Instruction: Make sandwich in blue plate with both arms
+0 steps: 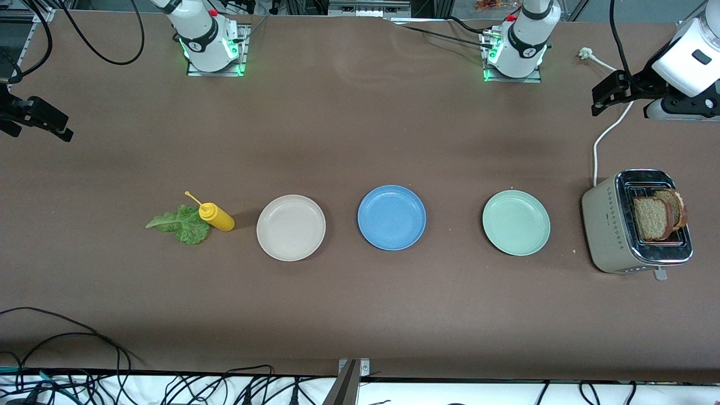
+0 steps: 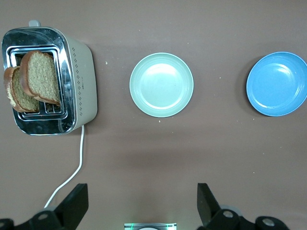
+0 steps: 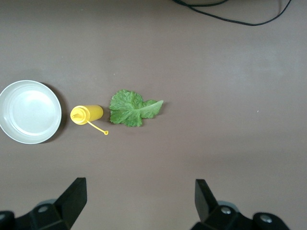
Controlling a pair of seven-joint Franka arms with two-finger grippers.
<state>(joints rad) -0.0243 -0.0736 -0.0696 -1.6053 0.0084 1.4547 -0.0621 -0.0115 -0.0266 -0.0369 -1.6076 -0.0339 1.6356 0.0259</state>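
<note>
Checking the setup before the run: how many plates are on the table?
3, in a row: the beige-white plate beside the yellow bottle, the blue plate in the middle, and the mint-green plate beside the toaster. None looks hidden.

White rounded arms [image 1: 526,34] with dark bands, green-lit bases, black cables and black claws.

Both arms are raised and waiting at the ends of the table; the left arm [image 1: 683,59] folds out over its own end, its wrist bent so the left gripper [image 1: 604,98] hangs in the air with the two black fingers [image 2: 72,206] spread wide and holding nothing; the right gripper [image 1: 39,121] hovers over the other end, its fingers [image 3: 72,199] just as wide and bare.
</note>
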